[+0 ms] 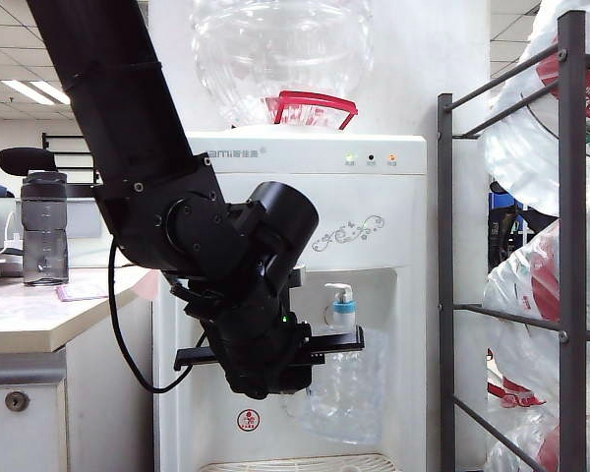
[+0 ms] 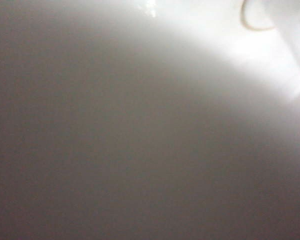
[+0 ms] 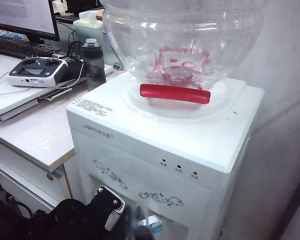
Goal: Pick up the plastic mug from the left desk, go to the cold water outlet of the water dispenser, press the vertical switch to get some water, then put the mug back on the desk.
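In the exterior view my left gripper (image 1: 293,356) hangs in the recess of the water dispenser (image 1: 374,197) and is shut on the wall of the plastic mug (image 1: 346,393). The clear mug sits just below the cold water outlet (image 1: 343,311), whose vertical switch (image 1: 338,291) stands above the blue collar. Whether water is in the mug does not show. The left wrist view is mostly a grey-brown blur. The right wrist view looks down on the dispenser (image 3: 190,150), the blue-collared outlet (image 3: 153,224) and the left arm (image 3: 70,217). My right gripper (image 3: 135,225) is a dark blur, fingers together.
The left desk (image 1: 20,315) carries a smoky-grey bottle (image 1: 44,231) and, in the right wrist view, a remote controller (image 3: 37,71). A large water bottle (image 1: 275,49) tops the dispenser. A grey metal rack (image 1: 570,246) of water bottles stands on the right.
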